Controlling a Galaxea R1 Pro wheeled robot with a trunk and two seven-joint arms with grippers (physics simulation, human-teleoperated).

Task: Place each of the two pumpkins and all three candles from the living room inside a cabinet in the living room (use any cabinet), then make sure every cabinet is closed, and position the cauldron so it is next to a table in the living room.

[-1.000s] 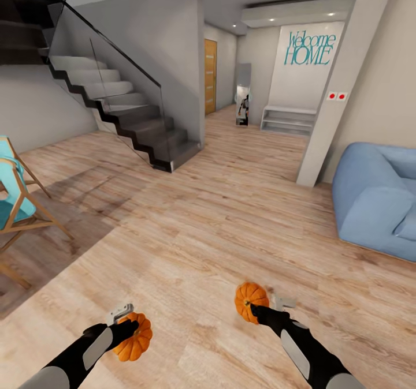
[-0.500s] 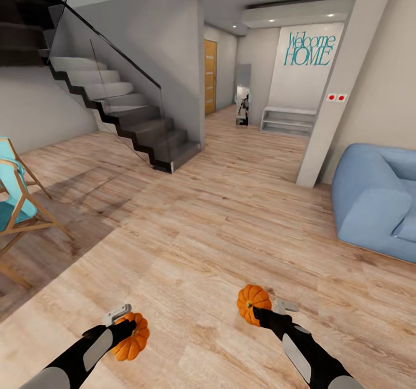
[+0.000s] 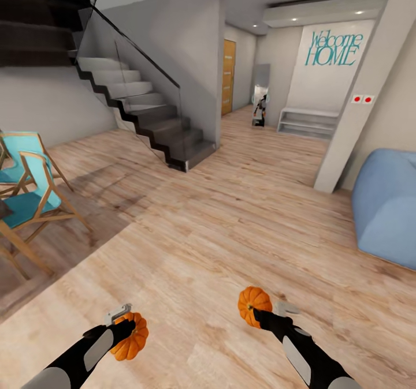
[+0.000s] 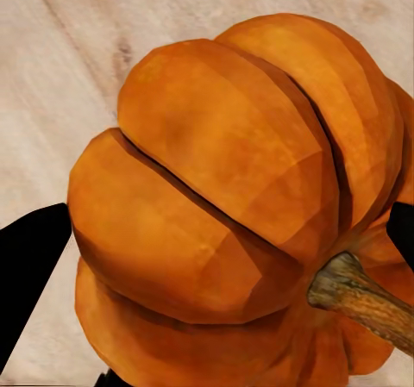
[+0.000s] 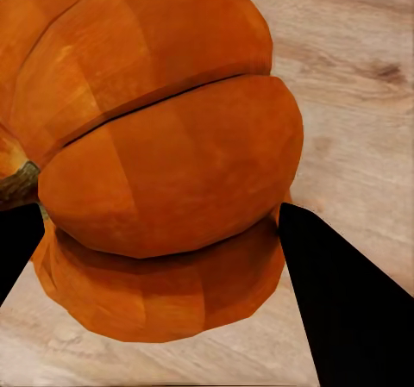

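pumpkins (image 3: 130, 337) (image 3: 253, 306) clamped in both pincers (image 3: 122, 320) (image 3: 267, 313).

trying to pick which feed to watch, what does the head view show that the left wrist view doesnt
Head view alone: the staircase, turquoise chairs, blue sofa, Welcome HOME wall, and the right hand holding the right pumpkin.

Left wrist view alone: the left pumpkin close up, its ribs and woody stem.

Shared: that pumpkin, held in the left hand above the wood floor.
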